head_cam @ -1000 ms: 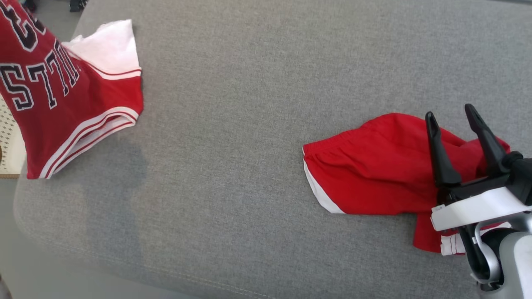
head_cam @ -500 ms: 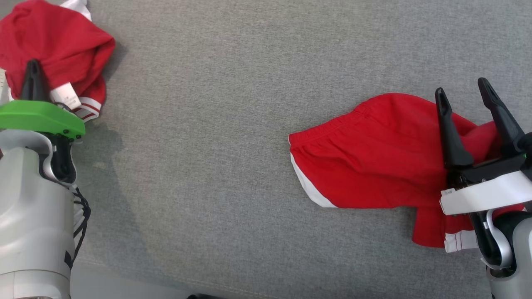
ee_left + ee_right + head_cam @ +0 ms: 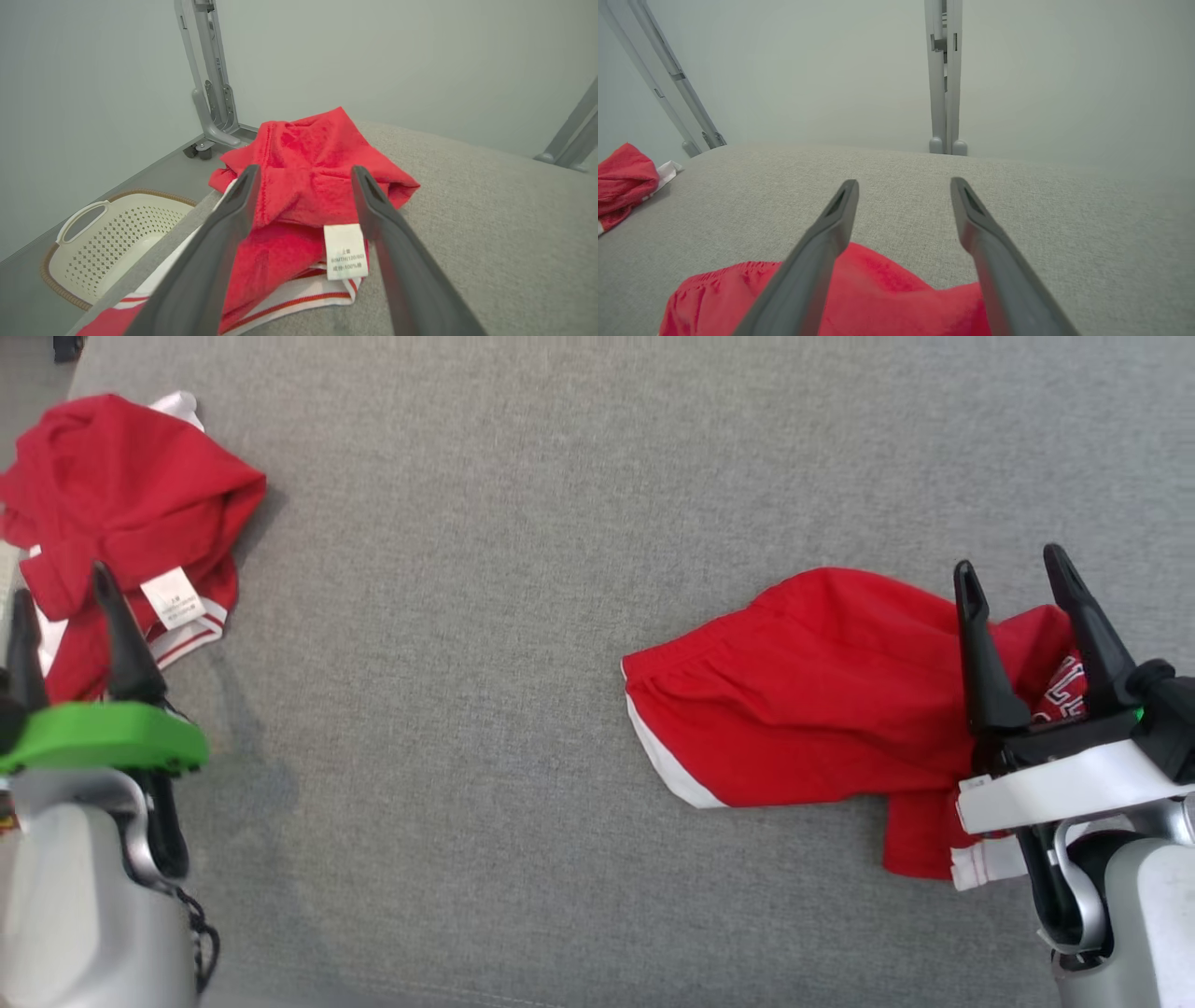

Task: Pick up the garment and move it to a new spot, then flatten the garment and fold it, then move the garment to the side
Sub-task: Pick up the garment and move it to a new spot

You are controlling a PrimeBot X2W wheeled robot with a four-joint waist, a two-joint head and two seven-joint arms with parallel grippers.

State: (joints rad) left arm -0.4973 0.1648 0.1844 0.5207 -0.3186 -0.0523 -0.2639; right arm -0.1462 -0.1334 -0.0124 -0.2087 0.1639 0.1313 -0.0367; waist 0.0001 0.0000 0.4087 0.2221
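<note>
Left pincer (image 3: 59, 593) spread wide and empty, one red garment (image 3: 121, 495) just ahead; right pincer (image 3: 1016, 583) spread above second red garment (image 3: 803, 709).

My left gripper (image 3: 58, 583) has the jersey (image 3: 121, 495) just ahead of it on the bed (image 3: 523, 616) and a basket (image 3: 117, 233) to its left; shorts (image 3: 812, 700) lie under my right gripper (image 3: 1010, 560).

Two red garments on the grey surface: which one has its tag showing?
The crumpled garment by the left gripper: a white tag lies face up on it. The flatter garment under the right gripper shows none.
</note>
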